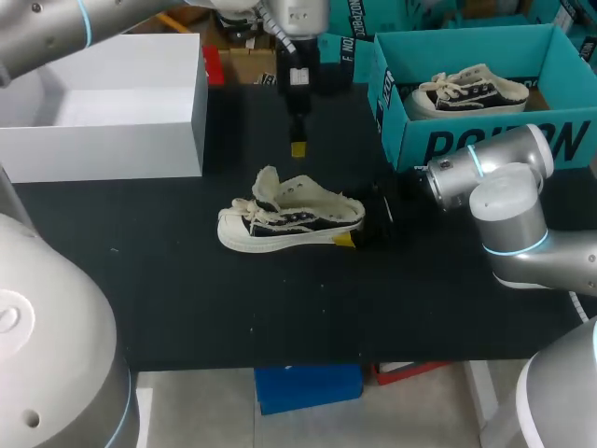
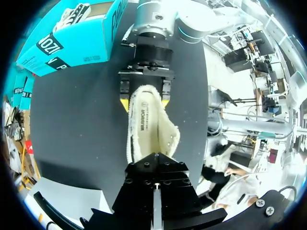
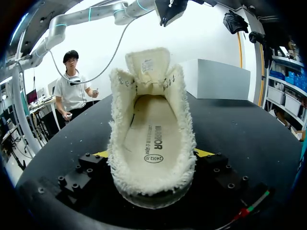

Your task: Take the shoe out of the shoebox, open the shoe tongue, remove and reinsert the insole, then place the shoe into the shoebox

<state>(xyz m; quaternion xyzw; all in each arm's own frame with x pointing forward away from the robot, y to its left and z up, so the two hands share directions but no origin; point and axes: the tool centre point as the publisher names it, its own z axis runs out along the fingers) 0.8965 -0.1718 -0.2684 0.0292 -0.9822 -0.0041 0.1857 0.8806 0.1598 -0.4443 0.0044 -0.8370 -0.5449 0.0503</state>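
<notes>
Black tabletop [image 1: 187, 308] runs under both of your arms. Your right hand [image 3: 153, 155] is clamped on the heel of the shoe [image 1: 289, 219], with one yellow-tipped finger [image 3: 101, 154] against each side. The shoe stretches straight ahead of that hand, sole down on the tabletop, toe pointing away. Its tongue [image 3: 147, 64] stands upright at the far end of the opening, pulled clear of the fleecy lining. The insole [image 3: 148, 129] lies flat inside, printed side up.

Your left hand [image 1: 298, 147] hangs above the shoe, apart from it, with its fingers pressed together and nothing between them. In the left wrist view those fingers hide the toe end.

The teal shoebox [image 1: 485, 140] stands open off to the side of your right hand, near that arm's wrist, with a second shoe [image 1: 471, 91] lying in it. A white box [image 1: 112, 103] sits well away, on the far side of your left hand.
</notes>
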